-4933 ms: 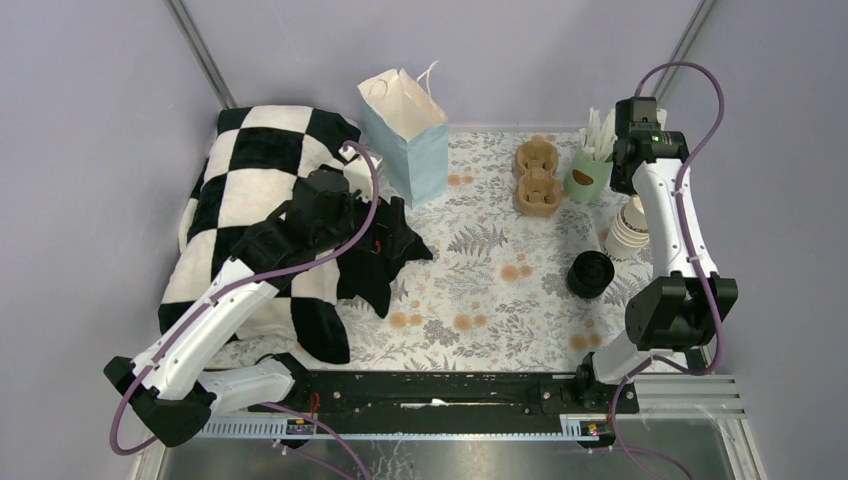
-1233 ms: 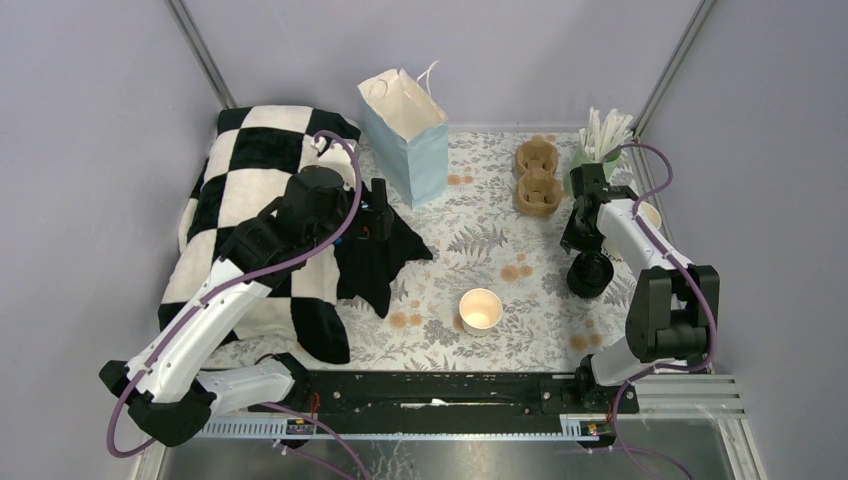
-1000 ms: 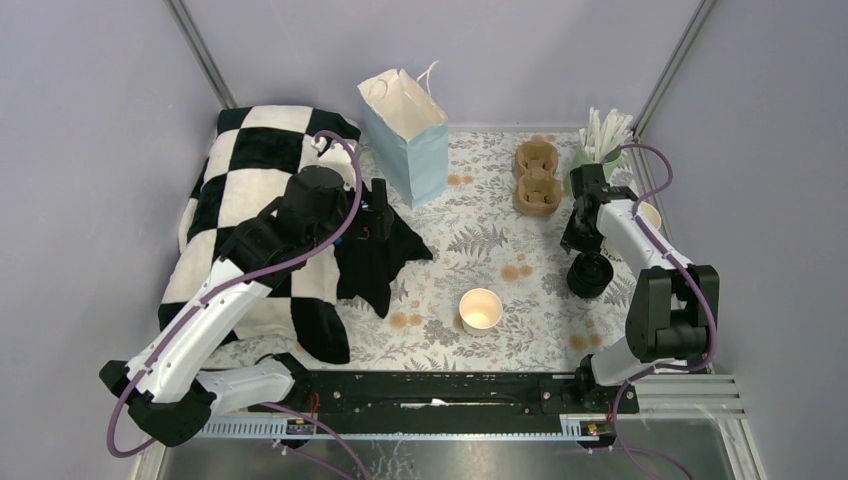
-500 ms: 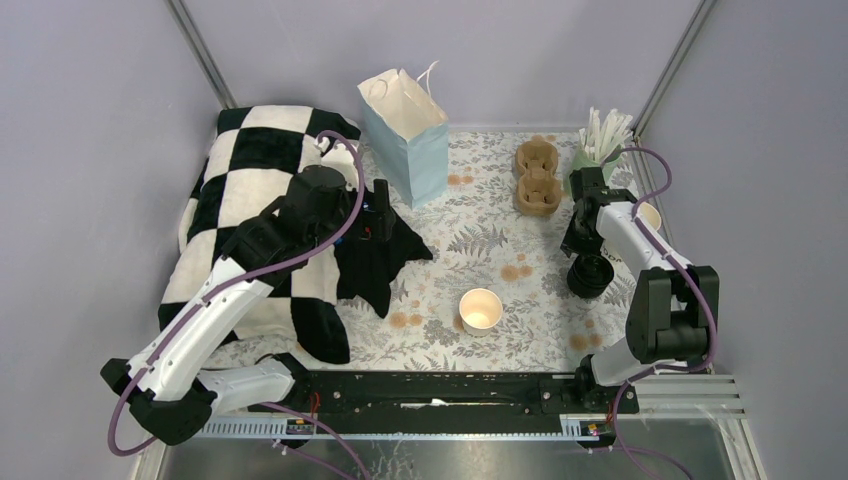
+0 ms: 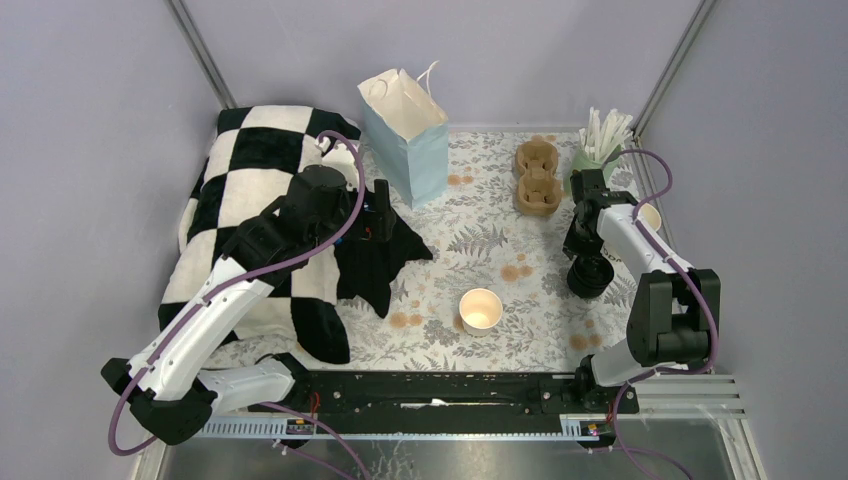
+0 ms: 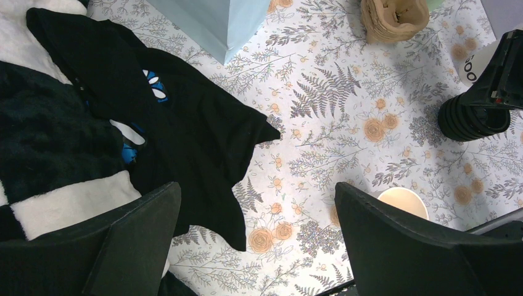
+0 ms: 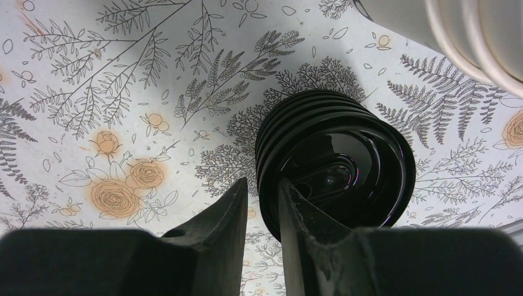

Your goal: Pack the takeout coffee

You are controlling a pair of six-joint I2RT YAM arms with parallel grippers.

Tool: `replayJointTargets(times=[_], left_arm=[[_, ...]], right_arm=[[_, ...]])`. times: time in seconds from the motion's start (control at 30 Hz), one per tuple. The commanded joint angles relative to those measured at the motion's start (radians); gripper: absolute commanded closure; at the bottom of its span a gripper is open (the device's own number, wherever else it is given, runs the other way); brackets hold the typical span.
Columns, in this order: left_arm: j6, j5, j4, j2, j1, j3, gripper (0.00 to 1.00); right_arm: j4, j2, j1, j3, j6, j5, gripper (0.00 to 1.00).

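The bench (image 5: 470, 240) is walled at 9, 12 and 3 o'clock, and the arms' rail runs along 6. The takeout cup (image 5: 480, 308) stands upright and open-topped near the 6 o'clock edge. It touches nothing and has bare floral surface all round.

From the cup a bare strip runs to the blue paper bag (image 5: 408, 140), which stands open at 11 o'clock. The black cloth (image 5: 385, 255) spilling off the checkered blanket (image 5: 250, 200) borders that strip on its 9 o'clock side. The left end effector (image 6: 256, 191) hovers over the cloth's edge with its fingers spread wide, holding nothing.

At 2 o'clock of the cup sits the lid stack (image 7: 333, 166), black and ribbed, close to the 3 o'clock wall. The right end effector (image 7: 262, 188) is down on it, fingers drawn close astride the top rim, one inside and one outside. Whether they pinch the rim cannot be told.

The cream cup stack (image 7: 475, 31) crowds the lids at 1 o'clock. The pulp carrier (image 5: 537, 180) lies at 11, and the white sticks (image 5: 605, 130) stand beyond at 12.
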Motion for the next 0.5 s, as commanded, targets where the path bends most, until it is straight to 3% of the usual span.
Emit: replayJointTargets(times=[0.0, 0.47], left_arm=[[0.011, 0.008, 0.04, -0.01, -0.004, 0.032, 0.01], [0.01, 0.015, 0.043, 0.003, -0.004, 0.039, 0.01]], right_arm=[[-0.008, -0.035, -0.004, -0.012, -0.004, 0.028, 0.69], [-0.06, -0.086, -0.004, 0.016, -0.028, 0.056, 0.83]])
